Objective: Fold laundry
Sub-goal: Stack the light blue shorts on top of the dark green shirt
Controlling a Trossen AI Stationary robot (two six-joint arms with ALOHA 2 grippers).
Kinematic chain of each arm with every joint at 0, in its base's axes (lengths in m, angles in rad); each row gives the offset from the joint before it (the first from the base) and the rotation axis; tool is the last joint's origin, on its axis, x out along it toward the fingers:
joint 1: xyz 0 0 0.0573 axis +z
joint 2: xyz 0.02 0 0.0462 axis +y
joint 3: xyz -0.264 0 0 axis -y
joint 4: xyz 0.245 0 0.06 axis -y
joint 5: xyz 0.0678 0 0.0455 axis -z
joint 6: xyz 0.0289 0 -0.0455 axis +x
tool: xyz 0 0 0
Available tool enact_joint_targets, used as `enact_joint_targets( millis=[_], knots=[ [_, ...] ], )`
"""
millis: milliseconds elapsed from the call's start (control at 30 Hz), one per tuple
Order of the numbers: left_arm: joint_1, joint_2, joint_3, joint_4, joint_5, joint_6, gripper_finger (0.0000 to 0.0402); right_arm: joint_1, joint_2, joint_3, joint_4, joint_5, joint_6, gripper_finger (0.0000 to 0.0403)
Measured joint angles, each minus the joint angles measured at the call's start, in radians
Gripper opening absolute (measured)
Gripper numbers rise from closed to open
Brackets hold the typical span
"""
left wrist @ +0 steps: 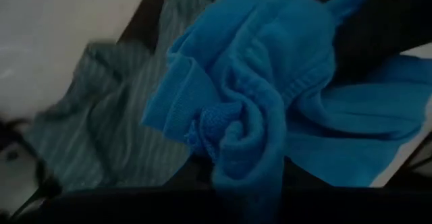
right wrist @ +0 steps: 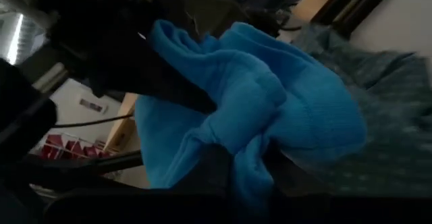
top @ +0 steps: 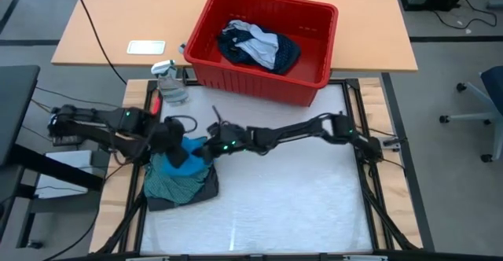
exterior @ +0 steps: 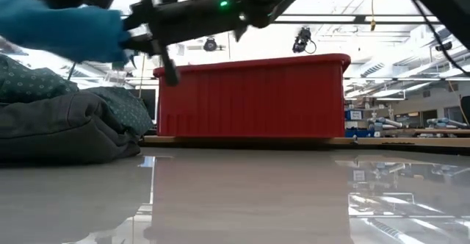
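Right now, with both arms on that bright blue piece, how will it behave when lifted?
The bright blue piece is bunched into soft folds, so it is probably floppy and will sag. It looks like a light knit. Its loose end may drag over the teal-green shirt below.

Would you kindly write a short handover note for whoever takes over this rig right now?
Left hand and right hand: both shut on the bright blue piece, held up over the pile at the table's left.
Under it: teal shirt on the dark grey piece, not neatly folded.
Red bin at the back holds the navy and whitish pieces.
Left: fold the blue piece, then the bin's contents.
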Motion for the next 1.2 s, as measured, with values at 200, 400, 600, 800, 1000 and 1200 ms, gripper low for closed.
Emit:
enact_joint_targets(
  millis=[200,400,600,800,1000,1200],
  knots=[
    [-0.104,-0.023,-0.160,0.032,0.016,-0.084,0.0039,0.038,0.144,0.116,-0.008,0.044,0.001,0.0036],
    [-0.144,-0.054,-0.356,0.242,0.020,-0.146,0.0053,0.048,0.201,0.123,-0.037,0.018,0.000,0.0050],
    [-0.145,-0.054,-0.327,0.100,0.025,-0.140,0.0155,0.025,0.193,0.121,-0.186,-0.119,-0.033,0.0178],
    [-0.145,-0.075,-0.189,-0.129,-0.077,-0.088,0.0220,0.019,0.042,0.119,-0.273,-0.036,-0.086,0.0237],
    [-0.142,-0.088,-0.096,-0.113,-0.162,-0.077,0.0234,0.020,-0.077,0.120,-0.288,0.061,-0.207,0.0230],
    [-0.142,-0.085,-0.152,0.009,-0.192,-0.058,0.0235,0.017,-0.042,0.122,-0.171,0.031,-0.242,0.0210]
  ],
)
